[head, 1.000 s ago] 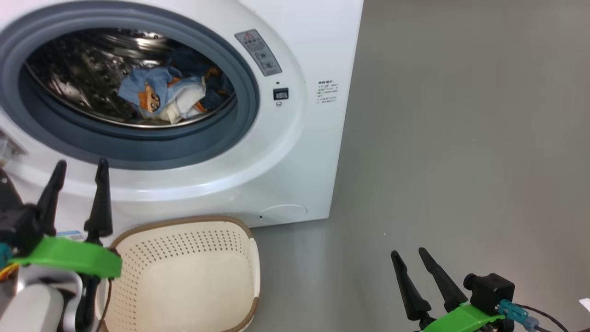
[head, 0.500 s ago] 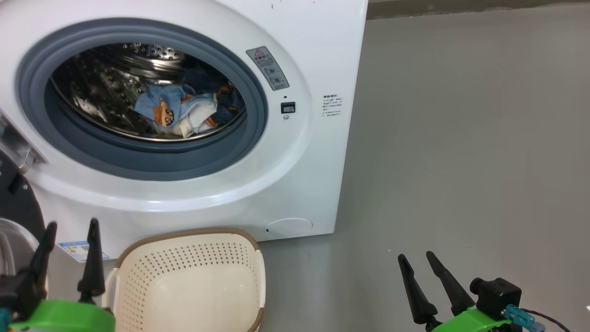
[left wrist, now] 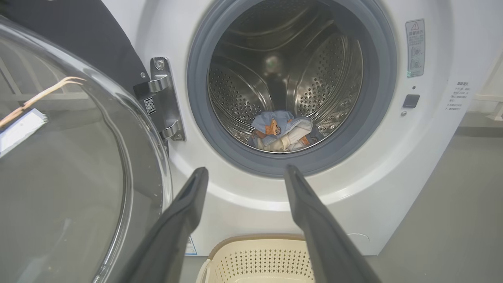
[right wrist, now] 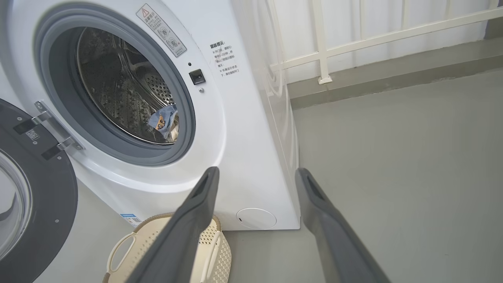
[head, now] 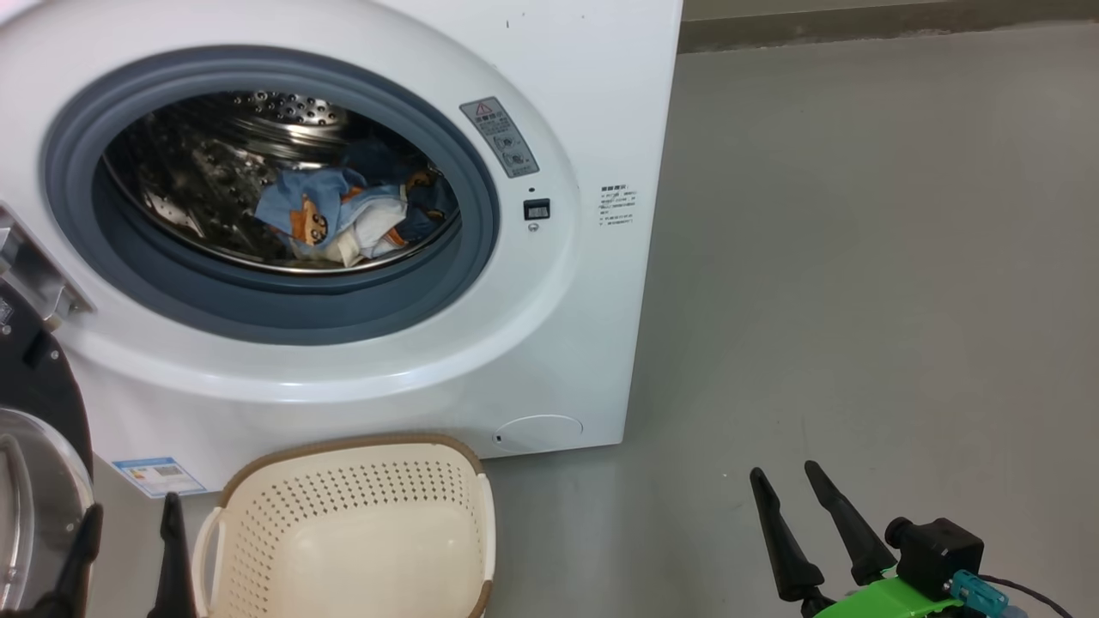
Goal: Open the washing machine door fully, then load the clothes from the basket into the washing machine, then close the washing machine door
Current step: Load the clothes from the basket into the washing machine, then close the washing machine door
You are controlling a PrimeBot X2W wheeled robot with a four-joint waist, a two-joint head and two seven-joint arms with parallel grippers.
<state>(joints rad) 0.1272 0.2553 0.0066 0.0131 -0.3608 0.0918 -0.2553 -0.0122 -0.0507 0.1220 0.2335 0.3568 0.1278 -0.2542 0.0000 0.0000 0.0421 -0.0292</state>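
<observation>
The white washing machine (head: 584,326) stands with its door (head: 34,386) swung open to the left, black rim and clear glass (left wrist: 59,177) beside the metal hinge (left wrist: 163,98). The light blue clothes (head: 343,219) lie in the steel drum, also seen as clothes (left wrist: 283,131) and clothes (right wrist: 165,122). The cream basket (head: 343,444) sits on the floor in front of the machine with nothing inside. My left gripper (head: 130,511) is open and empty, left of the basket near the door. My right gripper (head: 784,472) is open and empty over the floor to the right.
Grey floor (head: 859,257) stretches to the right of the machine. A white railing (right wrist: 322,43) and a low kerb run behind it. The open door (right wrist: 43,196) takes up the space at the left of the basket (right wrist: 212,243).
The head camera has shifted, so more of the door and floor shows. My left gripper has drawn back and down, away from the drum opening. The right gripper has hardly moved.
</observation>
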